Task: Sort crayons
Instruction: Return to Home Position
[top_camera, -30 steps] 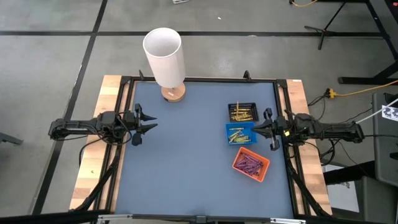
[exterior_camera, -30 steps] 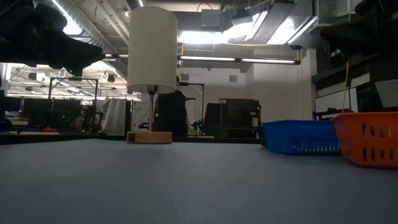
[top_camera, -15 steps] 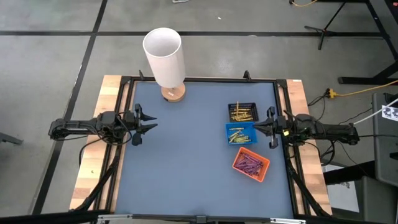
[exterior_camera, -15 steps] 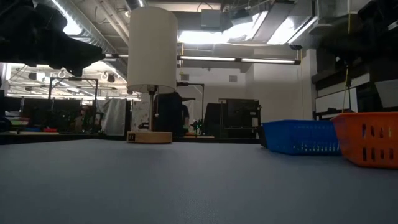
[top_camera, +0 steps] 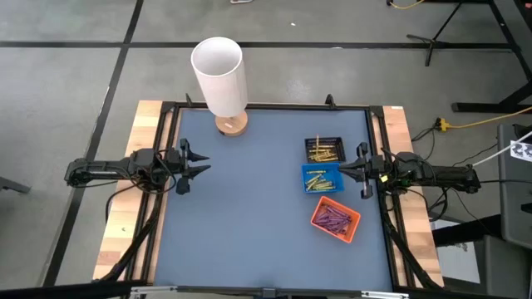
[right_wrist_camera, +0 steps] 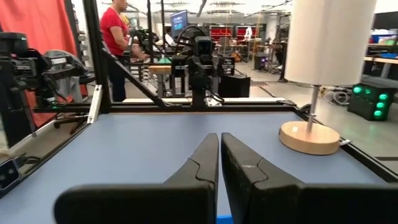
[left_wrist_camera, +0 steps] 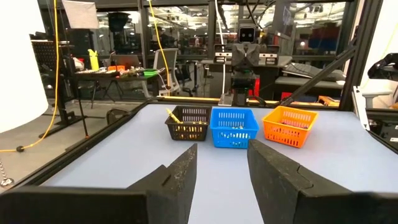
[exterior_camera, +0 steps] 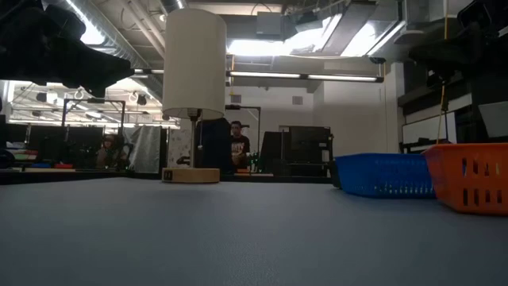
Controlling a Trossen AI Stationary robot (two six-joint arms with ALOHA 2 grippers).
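Yellow crayons (top_camera: pixel 322 152) lie in the black tray (top_camera: pixel 325 141), and more yellow ones in the blue tray (top_camera: pixel 332 184) just nearer. Purple crayons (top_camera: pixel 332 219) lie in the orange tray (top_camera: pixel 351 223) toward the near right. In the left wrist view one yellow crayon (left_wrist_camera: pixel 172 116) leans on the black tray's rim. My left gripper (top_camera: pixel 202 165) stands open and level at the table's left edge, nothing between its fingers (left_wrist_camera: pixel 186 171). My right gripper (top_camera: pixel 342 170) is shut and level at the right edge, just right of the blue tray, touching nothing.
A white-shaded lamp (top_camera: pixel 220 75) on a round wooden base (top_camera: pixel 232 124) stands at the far left of the blue mat (top_camera: pixel 249 208). A black frame rail (top_camera: pixel 274 106) rims the table. People (right_wrist_camera: pixel 115 37) stand in the room beyond.
My right arm has drawn back a little toward the table's right edge, and its gripper has levelled out, staying shut. The trays and crayons have not moved.
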